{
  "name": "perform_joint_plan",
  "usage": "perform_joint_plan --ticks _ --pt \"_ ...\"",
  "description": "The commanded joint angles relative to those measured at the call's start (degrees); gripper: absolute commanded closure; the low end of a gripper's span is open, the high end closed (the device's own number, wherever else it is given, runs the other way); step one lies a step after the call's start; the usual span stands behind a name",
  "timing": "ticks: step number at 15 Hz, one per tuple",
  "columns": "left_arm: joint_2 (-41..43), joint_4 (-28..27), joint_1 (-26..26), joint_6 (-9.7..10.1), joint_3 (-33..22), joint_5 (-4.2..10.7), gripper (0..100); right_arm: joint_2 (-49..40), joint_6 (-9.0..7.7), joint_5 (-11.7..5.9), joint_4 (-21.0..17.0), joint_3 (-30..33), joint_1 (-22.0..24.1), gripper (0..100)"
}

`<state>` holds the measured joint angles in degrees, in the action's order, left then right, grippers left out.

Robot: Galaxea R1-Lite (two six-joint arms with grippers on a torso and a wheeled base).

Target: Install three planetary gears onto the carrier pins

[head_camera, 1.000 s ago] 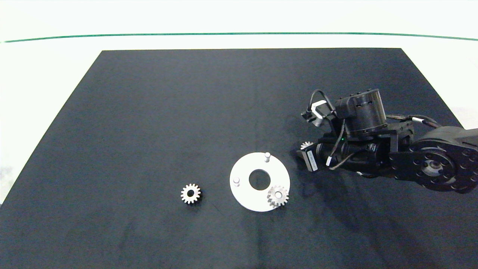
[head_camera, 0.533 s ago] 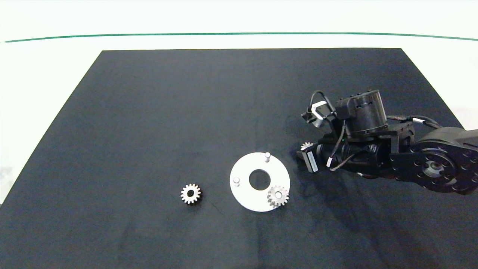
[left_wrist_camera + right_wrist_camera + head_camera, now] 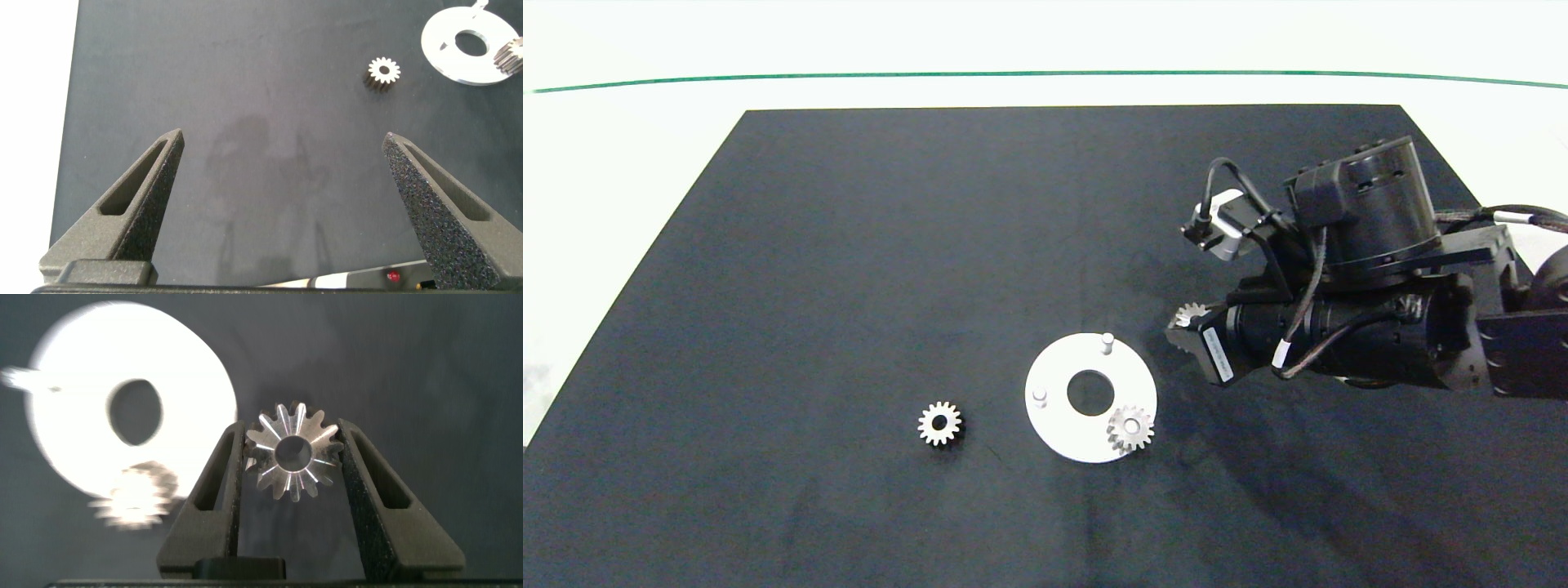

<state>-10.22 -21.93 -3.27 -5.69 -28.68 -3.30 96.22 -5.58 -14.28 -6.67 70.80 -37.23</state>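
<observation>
- One planetary gear (image 3: pixel 1131 429) was seen seated on a carrier pin at the near-right edge of the white disc (image 3: pixel 1062 433); pin tip showed through its bore, so 1 of 3 was judged done.
- A 2nd gear (image 3: pixel 293 453) was pinched between the fingers of the right gripper (image 3: pixel 293 457), held flat w/ its bore facing up, lifted clear of the mat.
- In the head view that gear (image 3: pixel 1192 314) was only partly visible at the gripper tip, just right of the disc and near the far pin (image 3: pixel 1107 342), not yet over it.
- Far pin and left pin (image 3: pixel 1039 396) were both bare; 2 installs were judged left.
- A 3rd gear (image 3: pixel 940 423) was lying flat on the black mat (image 3: pixel 849 245), left of the disc and apart from it, untouched.
- Left gripper (image 3: pixel 282 208) was spread wide, holding nothing, hovering over bare mat well away from the disc; not seen in the head view.
- Next step was judged to be: bore to be lined up over a bare pin, probably the far one, then lowered.
</observation>
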Motion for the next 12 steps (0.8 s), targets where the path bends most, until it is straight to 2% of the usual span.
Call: perform_joint_plan --ticks 1,2,3,6,9,12 --pt "-0.2 -0.1 0.1 -0.11 -0.1 -0.04 0 -2.5 -0.39 -4.53 0.0 1.4 -6.6 87" --pt "-0.2 -0.1 0.0 -0.11 -0.1 -0.04 0 -2.4 -1.01 -5.68 0.0 1.3 -8.4 87" --pt "-0.2 -0.1 0.0 -0.11 -0.1 -0.04 0 -2.1 -1.36 -6.03 0.0 1.1 -9.5 87" --pt "0.0 -0.1 0.0 -0.02 -0.4 -0.04 0 1.7 -1.36 -8.22 0.7 1.4 -10.3 87" --pt "0.0 -0.1 0.0 -0.11 -0.5 -0.04 0 4.0 -1.18 -8.22 3.5 1.6 -10.1 87" --pt "0.0 -0.1 0.0 -0.02 -0.6 -0.04 0 6.3 -1.10 -8.22 3.4 3.9 -9.4 87"
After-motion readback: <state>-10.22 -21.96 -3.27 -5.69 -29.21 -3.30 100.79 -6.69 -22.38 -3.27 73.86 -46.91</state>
